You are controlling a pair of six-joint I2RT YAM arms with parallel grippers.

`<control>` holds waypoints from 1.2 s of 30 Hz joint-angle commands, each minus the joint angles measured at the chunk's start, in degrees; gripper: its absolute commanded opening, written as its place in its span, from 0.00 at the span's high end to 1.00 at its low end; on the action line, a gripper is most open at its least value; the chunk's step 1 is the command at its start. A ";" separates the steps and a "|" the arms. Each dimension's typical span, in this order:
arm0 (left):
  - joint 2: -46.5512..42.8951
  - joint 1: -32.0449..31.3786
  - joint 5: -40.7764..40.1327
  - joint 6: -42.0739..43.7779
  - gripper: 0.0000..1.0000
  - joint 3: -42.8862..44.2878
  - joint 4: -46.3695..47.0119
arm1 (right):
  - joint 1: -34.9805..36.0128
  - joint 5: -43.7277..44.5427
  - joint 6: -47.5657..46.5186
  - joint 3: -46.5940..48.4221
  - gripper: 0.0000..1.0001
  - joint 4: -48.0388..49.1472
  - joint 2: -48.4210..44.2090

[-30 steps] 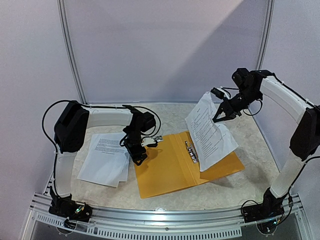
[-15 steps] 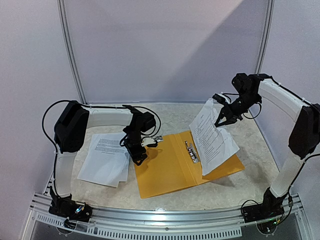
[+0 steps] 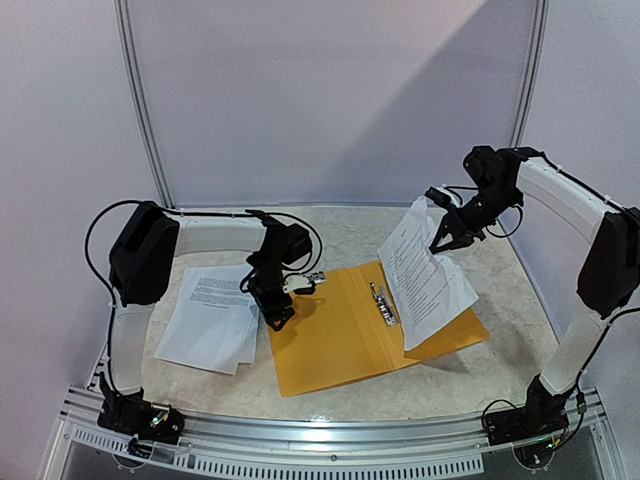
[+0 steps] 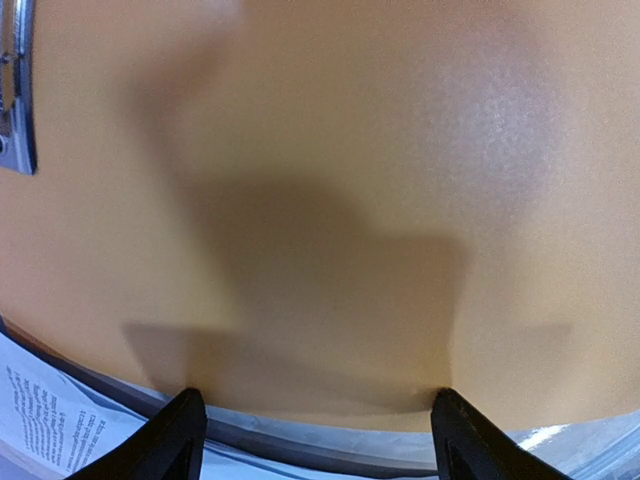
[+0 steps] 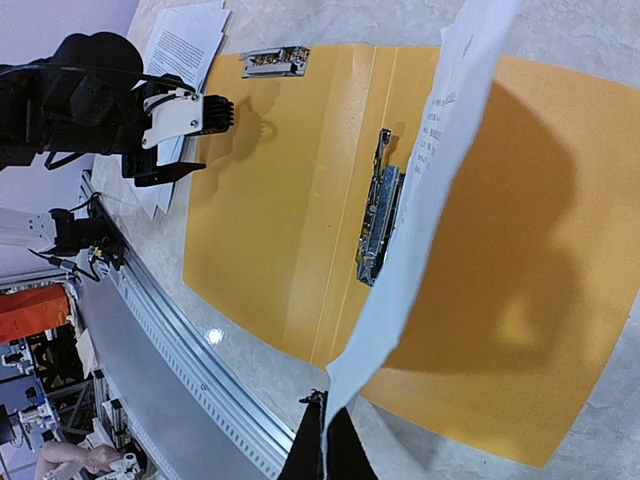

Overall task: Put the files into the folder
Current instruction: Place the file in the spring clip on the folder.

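The folder [image 3: 340,340] lies open and flat on the table, orange-yellow, with its metal clip [image 3: 383,303] along the spine. My left gripper [image 3: 278,318] is open, its fingers [image 4: 185,420] set down at the left flap's outer edge [image 4: 320,150]. My right gripper [image 3: 440,243] is shut on the top edge of one printed white sheet [image 3: 425,280]. That sheet hangs over the folder's right half, its lower edge resting on it. In the right wrist view the sheet [image 5: 430,200] rises edge-on from the closed jaws [image 5: 323,425]. The other files [image 3: 210,315] lie stacked left of the folder.
A loose metal clip bar [image 3: 315,278] lies at the far edge of the folder's left flap. An aluminium rail [image 3: 320,430] runs along the table's near edge. White walls with frame posts [image 3: 140,110] close off the back and sides.
My right gripper has dropped a little with the sheet, which has swung to hang narrower and steeper over the folder's right half. The left arm has not moved.
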 commanded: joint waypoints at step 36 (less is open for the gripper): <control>5.40 -2.60 -0.86 0.54 0.20 -1.54 2.16 | 0.93 -3.08 0.95 -1.09 1.00 2.88 1.70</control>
